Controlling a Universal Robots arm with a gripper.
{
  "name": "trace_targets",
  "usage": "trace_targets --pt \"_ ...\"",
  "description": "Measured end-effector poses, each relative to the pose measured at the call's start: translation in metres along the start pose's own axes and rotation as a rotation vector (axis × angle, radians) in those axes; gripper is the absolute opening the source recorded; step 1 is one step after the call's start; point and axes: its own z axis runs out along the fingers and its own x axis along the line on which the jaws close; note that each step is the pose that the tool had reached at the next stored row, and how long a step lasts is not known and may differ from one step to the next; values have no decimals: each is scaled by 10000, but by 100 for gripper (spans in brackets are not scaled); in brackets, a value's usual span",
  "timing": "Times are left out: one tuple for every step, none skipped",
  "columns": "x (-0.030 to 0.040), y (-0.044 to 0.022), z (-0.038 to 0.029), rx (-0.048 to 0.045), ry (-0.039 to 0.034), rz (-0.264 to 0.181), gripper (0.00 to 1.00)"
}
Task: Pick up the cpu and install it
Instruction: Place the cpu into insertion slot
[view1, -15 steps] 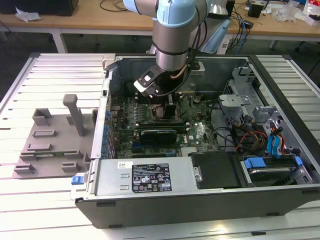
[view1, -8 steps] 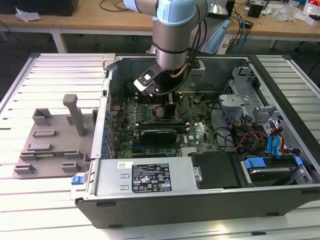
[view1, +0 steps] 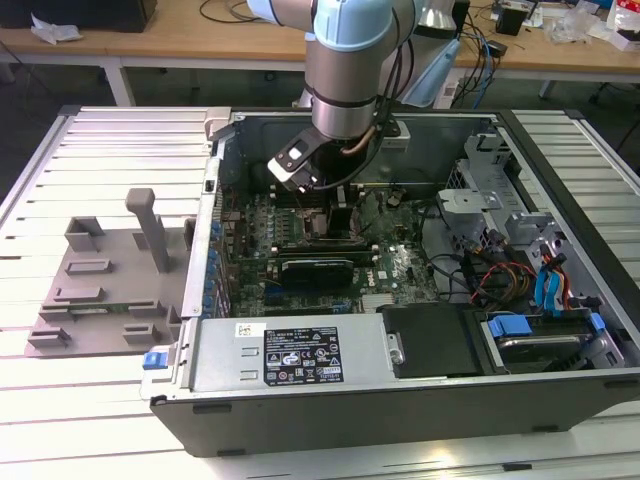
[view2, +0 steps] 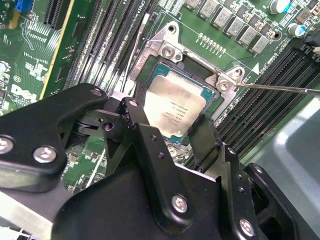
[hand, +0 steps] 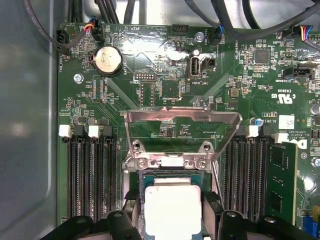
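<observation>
The cpu (view2: 172, 107), a flat square chip with a silver-grey top, lies in the motherboard socket (view2: 167, 50) inside the open computer case (view1: 400, 400). In both wrist views my gripper (view2: 167, 125) straddles it, one black finger (view2: 134, 114) against each of two opposite edges. The cpu (hand: 172, 210) looks level with the socket frame, and the metal load plate (hand: 182, 120) stands flipped open beyond it. In the exterior view the gripper (view1: 340, 215) reaches down onto the board from the arm above.
Black memory slots (hand: 85, 175) flank the socket on both sides. The thin socket lever (view2: 280, 89) sticks out sideways. A long black expansion card (view1: 318, 270), the power supply (view1: 290, 355) and a drive cage (view1: 500, 200) crowd the case. A grey fixture (view1: 100, 280) sits at the exterior view's left.
</observation>
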Motion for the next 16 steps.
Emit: trace_targets --pt "10 1 4 -1 18 -1 61" --pt "10 0 4 0 18 0 61" --pt "3 0 3 0 6 1 61" --pt "-5 0 -8 -1 6 -1 61" --pt "-13 0 -16 0 5 -1 61" --pt "-30 0 -19 0 5 0 61" --pt "-55 0 -19 -1 7 0 61" --pt "-63 0 -19 0 8 1 61" --pt "-65 2 -20 2 30 -1 61" --pt "-64 9 -20 5 136 0 61" --pt "-64 16 -19 11 218 -1 61" --pt "-64 21 -20 16 281 -1 61" --pt "-64 24 -19 18 334 -1 61" --pt "-64 25 -19 18 374 0 61" --pt "-63 26 -19 17 379 1 61" --pt "-64 26 -20 17 380 -1 61"
